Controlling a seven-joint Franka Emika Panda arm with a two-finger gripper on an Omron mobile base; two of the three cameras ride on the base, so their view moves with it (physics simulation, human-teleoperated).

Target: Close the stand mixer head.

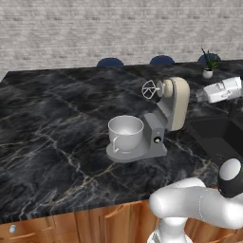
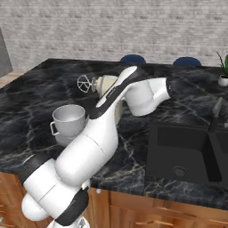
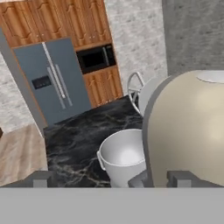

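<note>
While the stand mixer head [image 1: 174, 102] was tipped up and back, it sat a little right of the middle in the left base view, on the dark marble counter [image 1: 57, 123]. Its cream body stood almost upright, with the wire whisk [image 1: 149, 89] poking out to the upper left, well above the silver bowl [image 1: 125, 133]. The bowl sat on the grey base [image 1: 154, 137] — lower and to the left of the head.

In the hand view the big cream shape filled the right side, very close. The two dark finger tips of the gripper [image 3: 111, 179] stood far apart at the bottom edge — wide, with nothing between them. The right tip looked to be just in front of the cream body, but it was too hard to tell if it touched.

The head looked hard, smooth and round, so fingers would likely slip if they tried to pinch it. It was probably heavy and turned on a hinge at the back of the base. A push on the top of the rounded back, up high and far from the hinge, would likely tip it down most easily. The thin whisk looked easy to bend, so it was best left alone.
</note>
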